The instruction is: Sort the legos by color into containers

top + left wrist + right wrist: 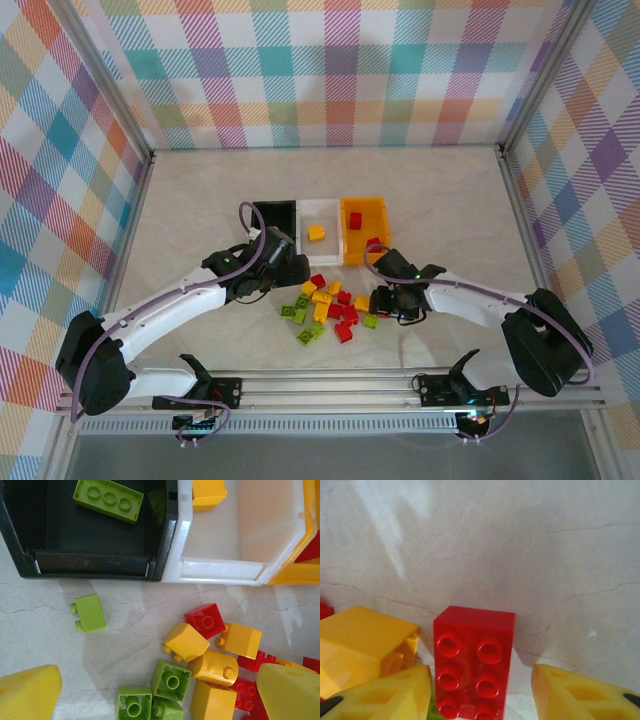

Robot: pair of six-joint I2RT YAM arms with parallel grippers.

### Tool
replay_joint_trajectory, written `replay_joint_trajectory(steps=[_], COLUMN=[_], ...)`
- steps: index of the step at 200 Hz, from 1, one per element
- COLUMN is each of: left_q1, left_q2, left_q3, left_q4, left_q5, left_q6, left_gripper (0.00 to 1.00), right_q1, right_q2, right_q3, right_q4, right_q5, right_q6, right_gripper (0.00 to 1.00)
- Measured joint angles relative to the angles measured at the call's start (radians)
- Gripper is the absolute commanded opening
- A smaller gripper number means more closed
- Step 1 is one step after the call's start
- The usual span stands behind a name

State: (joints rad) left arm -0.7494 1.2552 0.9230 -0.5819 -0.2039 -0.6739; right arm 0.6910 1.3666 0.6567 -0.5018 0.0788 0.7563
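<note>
Right tool (480, 675) stands open astride a red studded plastic brick (472, 655) on the pale marbled desk (520, 555), a gap at its right finger (580, 695), the brick's near end cut off at the view's edge; left tool (160, 672) gapes wide above loose bricks (215, 667).

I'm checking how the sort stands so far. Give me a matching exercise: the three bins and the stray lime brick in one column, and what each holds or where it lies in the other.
Column one:
1. black bin
2. white bin
3. orange bin
4. lone lime brick

Column two:
A. holds a red brick
B. lies on the table, just outside the black bin
C. holds a yellow brick
D. holds a lime brick

Pairs: 1-D, 2-C, 3-A, 4-B
</note>
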Motion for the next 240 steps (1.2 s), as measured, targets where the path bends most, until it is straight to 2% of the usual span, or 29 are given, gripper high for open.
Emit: replay_joint_trajectory(steps=[34, 67, 87, 114, 157, 184, 209, 240], left_q1=[0.000, 0.000, 0.001, 0.001, 0.002, 0.002, 0.002, 0.007], left_q2=[0.000, -0.002, -0.018, -0.064, -0.091, -0.113, -0.137, -0.158], left_q3=[-0.003, -0.003, -0.005, -0.029, -0.057, -0.073, -0.084, -0.087], left_q4=[0.000, -0.003, -0.013, -0.019, -0.028, -0.050, -0.066, -0.079], left_q5=[0.000, -0.009, -0.026, -0.052, -0.075, -0.079, -0.089, -0.098], left_q6=[0.000, 0.001, 0.001, 0.000, -0.007, -0.011, -0.011, -0.011], left_gripper=[1.00, 1.00, 1.00, 1.00, 1.00, 1.00, 1.00, 1.00], right_q1=[0.000, 0.000, -0.008, -0.045, -0.130, -0.163, -0.174, -0.174], right_q2=[0.046, 0.013, -0.042, -0.049, 0.192, 0.359, 0.443, 0.448], right_q3=[0.024, 0.028, 0.071, 0.243, 0.538, 0.645, 0.717, 0.780], right_q4=[-0.027, -0.032, -0.056, -0.060, -0.011, -0.006, -0.021, -0.019], right_q5=[0.037, 0.064, 0.075, 0.079, 0.077, 0.079, 0.082, 0.071], right_q6=[0.001, -0.015, -0.047, -0.100, -0.149, -0.162, -0.168, -0.180], right_gripper=[0.38, 0.27, 0.26, 0.27, 0.29, 0.36, 0.61, 0.69])
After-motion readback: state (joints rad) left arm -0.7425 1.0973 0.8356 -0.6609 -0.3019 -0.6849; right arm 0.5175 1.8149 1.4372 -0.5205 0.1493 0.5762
